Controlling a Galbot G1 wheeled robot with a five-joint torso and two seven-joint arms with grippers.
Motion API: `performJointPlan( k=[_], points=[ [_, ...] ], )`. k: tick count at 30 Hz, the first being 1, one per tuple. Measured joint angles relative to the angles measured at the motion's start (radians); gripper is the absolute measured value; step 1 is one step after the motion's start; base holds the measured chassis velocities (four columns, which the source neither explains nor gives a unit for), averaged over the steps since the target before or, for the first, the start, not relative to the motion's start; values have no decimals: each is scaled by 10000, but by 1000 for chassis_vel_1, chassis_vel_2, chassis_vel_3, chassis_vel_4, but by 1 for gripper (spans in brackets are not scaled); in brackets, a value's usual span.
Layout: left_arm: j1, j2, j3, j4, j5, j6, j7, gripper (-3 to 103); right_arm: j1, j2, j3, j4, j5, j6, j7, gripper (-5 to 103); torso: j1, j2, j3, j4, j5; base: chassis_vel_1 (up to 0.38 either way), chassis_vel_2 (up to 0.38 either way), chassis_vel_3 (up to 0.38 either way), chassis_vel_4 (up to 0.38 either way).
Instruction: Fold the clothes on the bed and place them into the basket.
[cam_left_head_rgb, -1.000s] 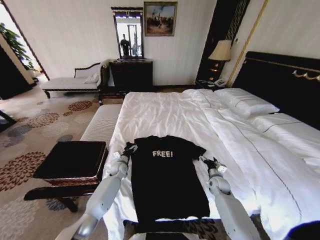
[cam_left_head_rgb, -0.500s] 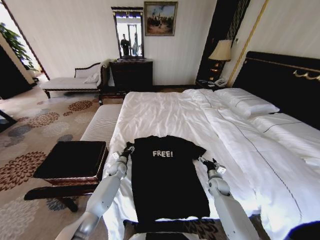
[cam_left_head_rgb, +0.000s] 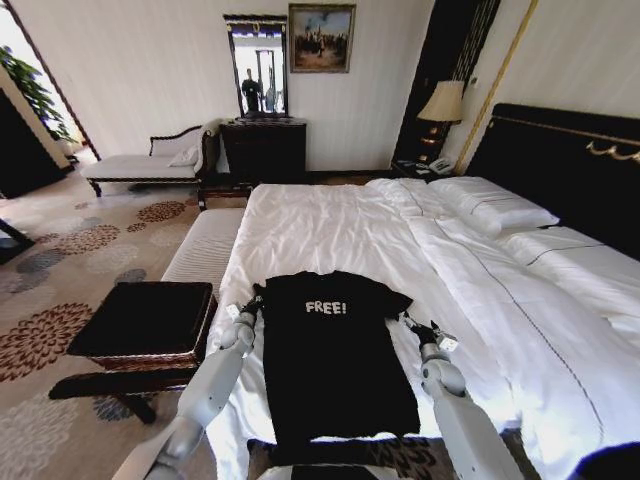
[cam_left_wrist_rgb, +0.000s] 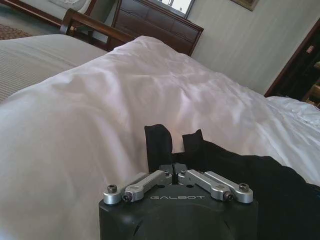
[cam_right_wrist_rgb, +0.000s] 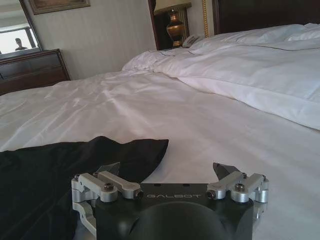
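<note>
The left gripper (cam_left_wrist_rgb: 171, 145) pinches the T-shirt (cam_left_head_rgb: 335, 355) sleeve; the right gripper (cam_right_wrist_rgb: 170, 172) gapes wide beside the other sleeve, fingertips partly hidden.

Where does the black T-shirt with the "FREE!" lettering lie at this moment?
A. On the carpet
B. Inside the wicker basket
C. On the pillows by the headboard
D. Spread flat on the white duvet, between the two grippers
D: the black T-shirt lies spread flat on the white duvet, with the left gripper and the right gripper at its sleeves.
</note>
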Motion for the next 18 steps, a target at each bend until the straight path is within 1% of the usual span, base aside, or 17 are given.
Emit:
performJointPlan(
  k=[3,4,6,7,10,11,12,15,16,18],
  points=[
    [-16,-28,81,-66,209,1,-85,0,7,0,-2,14,13,-3,6,100,1,0,0,-1,-2,0,0,0,0],
    [-30,-26,144,-126,527,6,-161,0,-6,-5,10,17,14,-3,5,100,1,0,0,-1,-2,0,0,0,0],
    [-48,112,431,-265,1631,3,-205,0,-35,-6,67,-3,13,-3,-2,100,-1,0,-1,-1,-3,0,0,0,0],
    [-48,112,431,-265,1631,3,-205,0,-35,-6,67,-3,13,-3,-2,100,-1,0,-1,-1,-3,0,0,0,0],
    [-86,487,1242,-488,3374,-158,-163,0,-94,-2,132,-39,7,-3,-19,100,-1,0,0,0,-1,0,0,0,0],
    [-86,487,1242,-488,3374,-158,-163,0,-94,-2,132,-39,7,-3,-19,100,-1,0,0,0,-1,0,0,0,0],
    [-96,611,1567,-596,3764,-220,-101,0,-105,5,151,-39,7,-4,-20,100,0,0,0,-1,-1,0,0,0,0],
    [-127,794,2377,-767,4510,-265,0,0,-124,31,158,-26,6,-3,-23,100,-1,0,0,0,-1,0,0,0,0],
    [-127,794,2377,-767,4510,-265,0,0,-124,31,158,-26,6,-3,-23,100,-1,0,0,0,-1,0,0,0,0],
    [-143,786,2742,-767,4775,-271,4,0,-126,37,168,-12,6,-3,-25,100,-1,1,-1,-1,-3,0,0,0,0]
  ],
)
